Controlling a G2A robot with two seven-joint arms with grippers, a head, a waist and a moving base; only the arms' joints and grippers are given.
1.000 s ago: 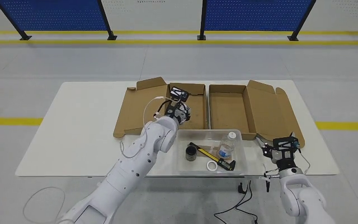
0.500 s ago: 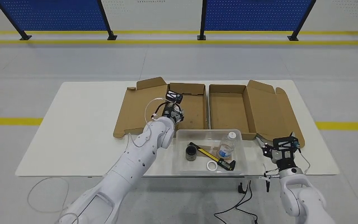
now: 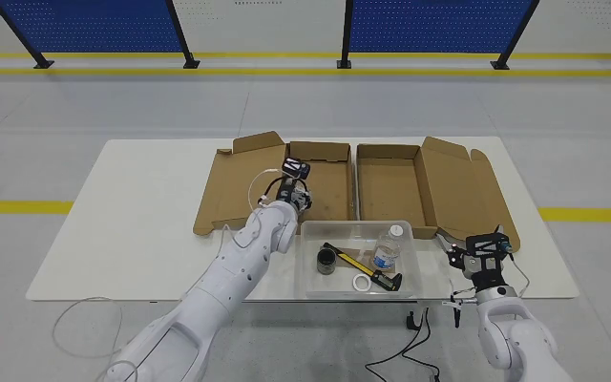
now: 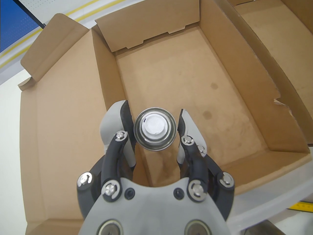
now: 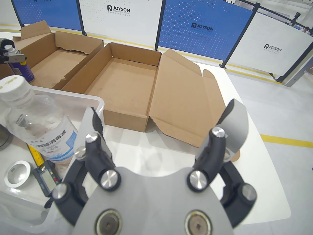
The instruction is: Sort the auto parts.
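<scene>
My left gripper [image 4: 153, 108] is opening around a spray can [image 4: 155, 129] with a white cap, upright over the floor of the left cardboard box [image 4: 183, 74]. The top view puts this gripper [image 3: 298, 170] above that box [image 3: 334, 153], near its front half. The same can [image 5: 18, 68] appears far off in the right wrist view. My right gripper [image 5: 162, 106] stands open and holds nothing, raised over the table's front right corner [image 3: 482, 250], beside the flap of the right box [image 3: 387, 186].
A clear plastic bin [image 3: 358, 224] sits in front of the boxes. It holds a water bottle [image 3: 387, 250], a black cylinder [image 3: 327, 260], a white ring [image 3: 362, 283] and a digital caliper [image 5: 46, 179]. Both box lids lie folded outward.
My left gripper has shifted slightly left and toward the front of the left box with the can. The right arm has stayed still.
</scene>
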